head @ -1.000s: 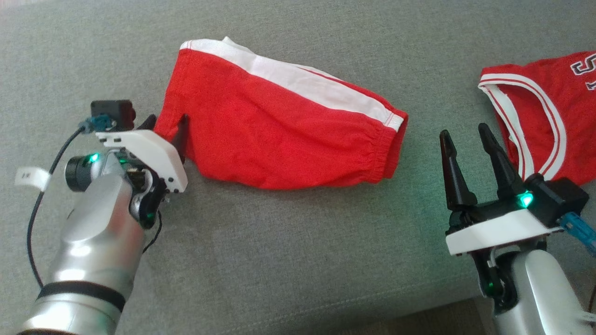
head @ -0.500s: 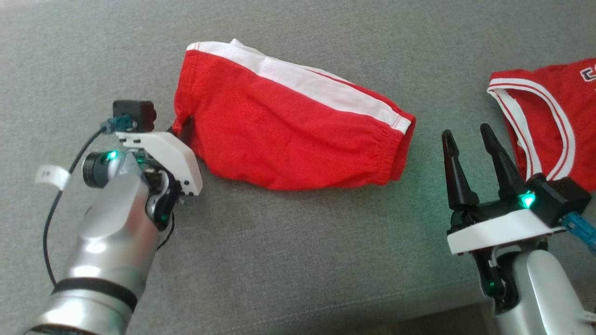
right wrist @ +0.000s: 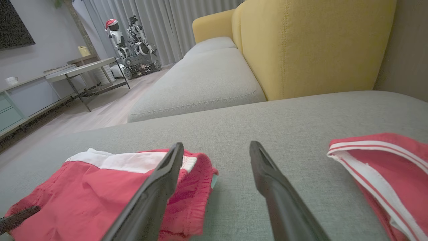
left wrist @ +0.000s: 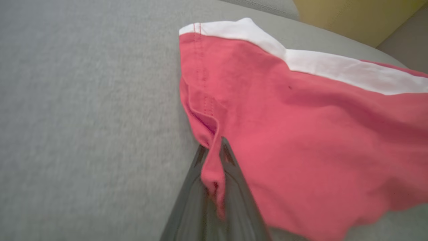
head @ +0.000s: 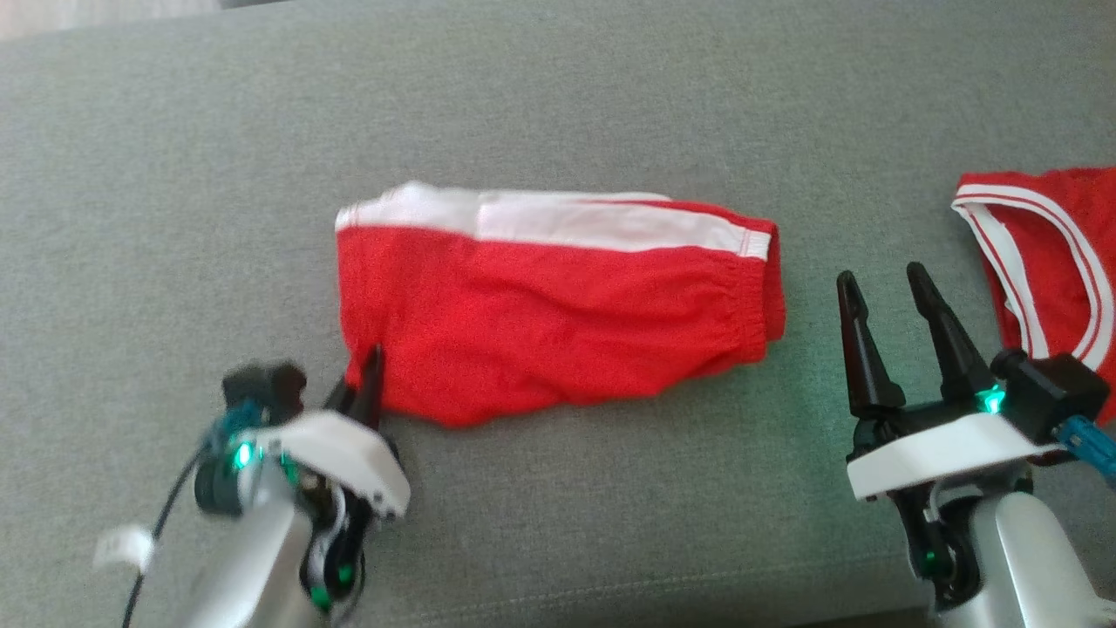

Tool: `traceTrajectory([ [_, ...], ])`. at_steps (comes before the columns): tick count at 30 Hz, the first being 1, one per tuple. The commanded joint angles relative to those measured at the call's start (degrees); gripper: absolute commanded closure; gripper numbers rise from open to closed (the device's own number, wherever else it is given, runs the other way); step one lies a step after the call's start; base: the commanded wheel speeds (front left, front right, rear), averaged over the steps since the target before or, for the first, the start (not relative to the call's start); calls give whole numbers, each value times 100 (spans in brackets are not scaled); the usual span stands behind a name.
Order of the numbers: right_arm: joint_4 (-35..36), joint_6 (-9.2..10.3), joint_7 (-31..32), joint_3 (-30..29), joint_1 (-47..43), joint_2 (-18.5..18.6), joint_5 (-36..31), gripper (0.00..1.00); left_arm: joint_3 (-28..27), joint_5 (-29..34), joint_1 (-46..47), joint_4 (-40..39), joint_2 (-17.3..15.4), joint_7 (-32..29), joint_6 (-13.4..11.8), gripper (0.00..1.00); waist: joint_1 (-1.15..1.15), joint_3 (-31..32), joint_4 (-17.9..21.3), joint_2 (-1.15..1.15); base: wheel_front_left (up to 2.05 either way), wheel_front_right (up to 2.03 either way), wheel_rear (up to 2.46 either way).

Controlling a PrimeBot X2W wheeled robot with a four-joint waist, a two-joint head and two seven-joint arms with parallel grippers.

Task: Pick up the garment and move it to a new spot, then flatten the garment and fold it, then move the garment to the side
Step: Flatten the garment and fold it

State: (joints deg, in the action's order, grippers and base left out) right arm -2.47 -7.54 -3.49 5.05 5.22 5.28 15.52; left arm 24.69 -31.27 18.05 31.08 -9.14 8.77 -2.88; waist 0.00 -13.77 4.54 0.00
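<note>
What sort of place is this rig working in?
Probably a living room, maybe a demo one: grey sofa seat with yellow backrest, floor-length curtains, a dark screen on the wall. Another robot in a Santa hat stands by the curtains.

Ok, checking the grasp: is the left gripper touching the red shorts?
Touching. Left wrist view: left gripper shut on a fold of the red shorts.
</note>
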Motion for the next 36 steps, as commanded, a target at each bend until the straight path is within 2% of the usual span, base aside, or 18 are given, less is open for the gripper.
traceTrajectory([
  [1, 196, 5, 24, 97, 17, 3, -56, 0, -274, -91, -185, -466, -174, -71, -149, 100, 0, 57, -52, 0, 0, 0, 0],
  [5, 216, 5, 72, 62, -36, 30, -94, 0, -323, -168, -785, -1256, -238, -274, -469, 100, 0, 100, -79, 0, 0, 0, 0],
  [6, 222, 5, 82, 48, -49, 33, -100, 0, -331, -157, -874, -1411, -254, -279, -539, 84, 0, 109, -88, 0, 0, 0, 0],
  [7, 230, 5, 93, 37, -59, 33, -104, 0, -325, -137, -943, -1535, -276, -302, -594, 2, 0, 115, -93, 0, 0, 0, 0],
  [11, 270, 5, 144, 11, -86, 50, -172, 0, -329, 31, -1014, -1969, -347, -161, -771, 0, 0, 157, -87, 0, 0, 0, 0],
  [18, 424, 5, 225, -3, -109, 85, -418, 0, -414, 708, -880, -2627, -571, 489, -1053, 0, 0, 285, -76, 0, 0, 0, 0],
  [27, 605, 5, 355, -41, -218, 80, -577, 0, -723, 1138, -1115, -3361, -697, 610, -1386, 0, 0, 410, -136, 0, 0, 0, 0],
  [36, 688, 5, 406, -68, -273, 68, -594, 0, -946, 1132, -1566, -3669, -853, 618, -1446, 0, 0, 430, -188, 0, 0, 0, 0],
])
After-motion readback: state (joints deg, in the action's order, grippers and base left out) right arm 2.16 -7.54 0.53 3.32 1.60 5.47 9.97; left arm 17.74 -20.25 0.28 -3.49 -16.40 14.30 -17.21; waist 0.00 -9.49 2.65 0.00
